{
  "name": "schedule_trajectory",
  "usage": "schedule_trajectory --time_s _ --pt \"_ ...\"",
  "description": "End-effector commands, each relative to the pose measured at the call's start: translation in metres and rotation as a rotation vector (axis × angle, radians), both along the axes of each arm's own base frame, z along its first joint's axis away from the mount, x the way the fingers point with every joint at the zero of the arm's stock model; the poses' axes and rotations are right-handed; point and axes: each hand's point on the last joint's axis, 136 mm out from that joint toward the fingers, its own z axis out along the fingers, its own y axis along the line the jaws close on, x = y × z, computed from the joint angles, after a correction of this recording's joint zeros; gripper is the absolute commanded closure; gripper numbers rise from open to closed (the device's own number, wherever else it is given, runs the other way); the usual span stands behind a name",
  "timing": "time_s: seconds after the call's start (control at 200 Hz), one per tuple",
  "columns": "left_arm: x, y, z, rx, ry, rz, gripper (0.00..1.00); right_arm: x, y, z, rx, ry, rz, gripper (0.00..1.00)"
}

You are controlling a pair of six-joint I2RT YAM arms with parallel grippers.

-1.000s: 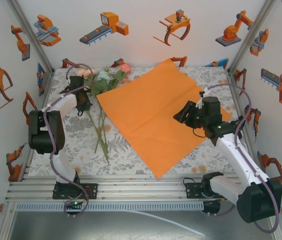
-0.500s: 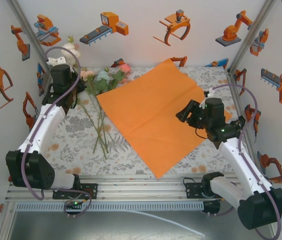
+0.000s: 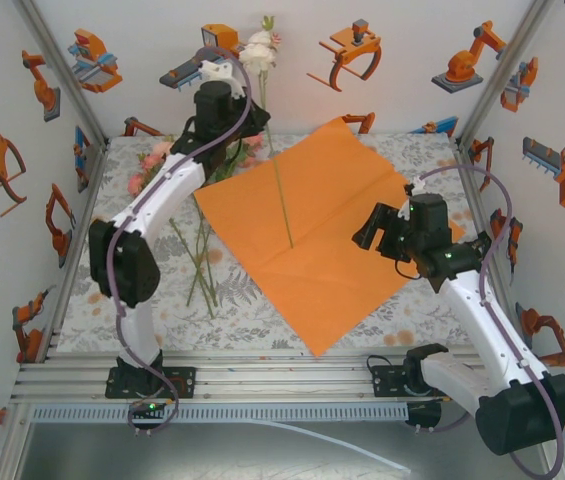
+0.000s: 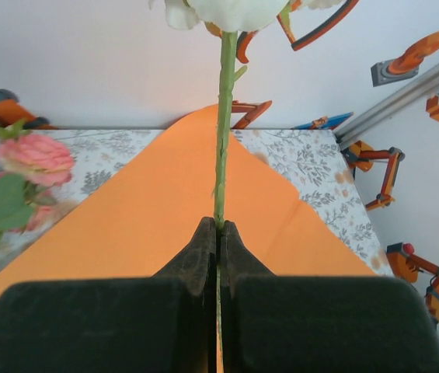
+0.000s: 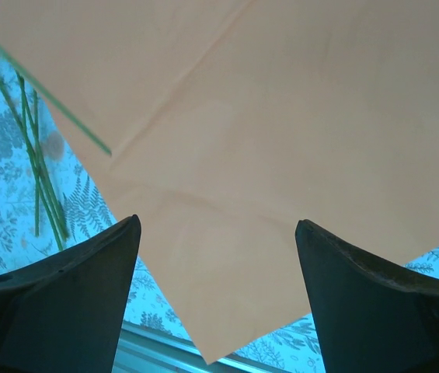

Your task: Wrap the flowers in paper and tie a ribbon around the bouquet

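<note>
My left gripper (image 3: pixel 249 118) is raised high at the back and is shut on the thin green stem (image 4: pixel 221 155) of one white flower (image 3: pixel 259 50). That stem (image 3: pixel 282 200) hangs down over the orange paper (image 3: pixel 332 215), which lies flat on the table. The other flowers (image 3: pixel 202 160), pink and green, lie at the back left, their stems (image 3: pixel 202 265) pointing toward me. A pink rose (image 4: pixel 36 155) lies beside the paper (image 4: pixel 134 225). My right gripper (image 3: pixel 367 228) hovers open over the paper's right part (image 5: pixel 281 116), with nothing between its fingers. The ribbon is out of view.
A grey floral tablecloth (image 3: pixel 142 290) covers the table. White walls with robot stickers close it in at left, back and right. The paper's near corner (image 3: pixel 317 350) almost reaches the aluminium rail (image 3: pixel 262 375) at the front edge.
My left arm has swung up from the back left and rightward with the white flower, so its stem now hangs over the paper. My right gripper has opened wider.
</note>
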Motion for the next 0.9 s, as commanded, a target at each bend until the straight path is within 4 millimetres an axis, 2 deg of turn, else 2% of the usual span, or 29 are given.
schedule_trajectory --time_s 0.0,0.15,0.28,0.36,0.516,0.646,0.896 --pt "0.008 -0.029 0.011 -0.050 -0.031 -0.051 1.00 -0.005 0.002 0.011 -0.014 -0.022 0.027 0.25" --pt "0.019 -0.074 -0.021 -0.035 -0.005 -0.115 1.00 -0.006 0.001 0.011 -0.022 -0.028 0.033 0.25" --pt "0.022 -0.107 -0.063 0.016 0.053 -0.156 1.00 -0.008 0.000 0.010 -0.031 -0.026 0.041 0.25" --pt "0.024 -0.120 -0.088 0.030 0.095 -0.182 1.00 -0.010 0.001 0.009 -0.030 -0.023 0.044 0.25" --pt "0.027 -0.131 -0.140 0.040 0.194 -0.204 1.00 -0.012 -0.001 0.006 -0.036 -0.013 0.041 0.25" --pt "0.030 -0.134 -0.174 0.058 0.252 -0.208 1.00 -0.014 -0.003 0.005 -0.042 -0.008 0.035 0.25" --pt "0.035 -0.137 -0.220 0.093 0.311 -0.196 1.00 -0.018 -0.006 0.006 -0.046 -0.010 0.024 0.25"
